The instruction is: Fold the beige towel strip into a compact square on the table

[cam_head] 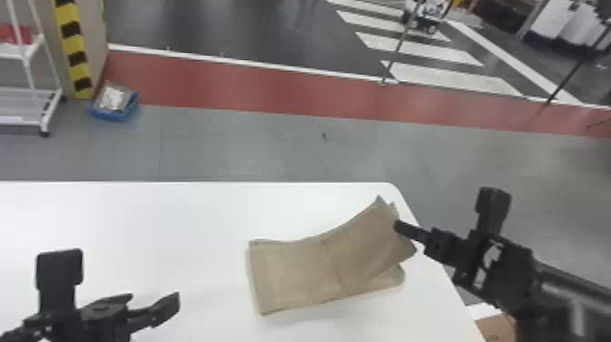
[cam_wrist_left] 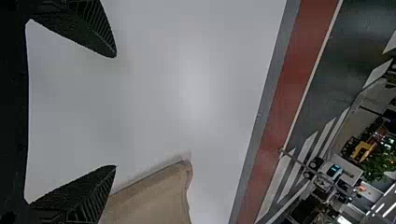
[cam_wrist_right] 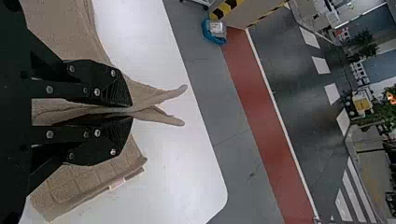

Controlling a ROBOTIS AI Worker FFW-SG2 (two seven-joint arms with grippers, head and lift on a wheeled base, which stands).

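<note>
Towel strip [cam_head: 295,273]: lying on the bench [cam_head: 136,218], two o'clock end raised.
Right end effector [cam_wrist_right: 131,112]: gripping that end.
Left end effector [cam_wrist_left: 115,111]: gaping, towel's eight o'clock.
Handling: I am judging it light, soft, floppy; favouring mid-edge, upper layers only.

The counter [cam_head: 136,218] is white, and it has a straight far edge and a rounded far right corner. On it, near the right edge, there lies the beige towel strip [cam_head: 295,273], folded in layers.
</note>
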